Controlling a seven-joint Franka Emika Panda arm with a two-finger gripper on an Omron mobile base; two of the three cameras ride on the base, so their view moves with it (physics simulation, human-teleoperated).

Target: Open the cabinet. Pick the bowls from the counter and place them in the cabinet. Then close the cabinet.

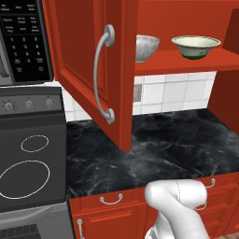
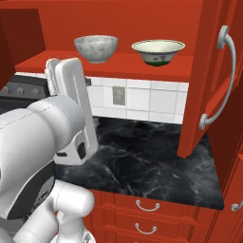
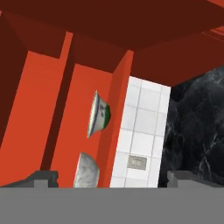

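Two dark finger tips of the gripper (image 3: 111, 178) stand wide apart at the bottom of the hand view, with nothing between them; the jaws are spread to their full width and hold nothing. That view is rolled on its side: beyond the tips the cream bowl (image 3: 98, 114) with its dark green foot and the grey-white mottled bowl (image 3: 86, 171) both sit on the red shelf of the cabinet (image 3: 48, 100), seen edge-on, with white wall tiles (image 3: 140, 127) and the counter (image 3: 197, 131) beyond.

From the base cameras, both bowls rest upright on the cabinet's lower shelf, near each other but apart: the mottled bowl (image 1: 146, 47) to the left, the cream bowl (image 1: 196, 46) to the right. Both cabinet doors hang open; the left door (image 1: 88, 70) swings out over the counter (image 1: 154, 154) with its curved silver handle (image 1: 102, 74) facing the camera, and the right door (image 2: 213, 80) does likewise in the right base view. Red drawer fronts (image 1: 112, 210) run below the black marble slab, and a stovetop (image 1: 30, 163) with white rings lies to its left, under a microwave keypad (image 1: 25, 44).
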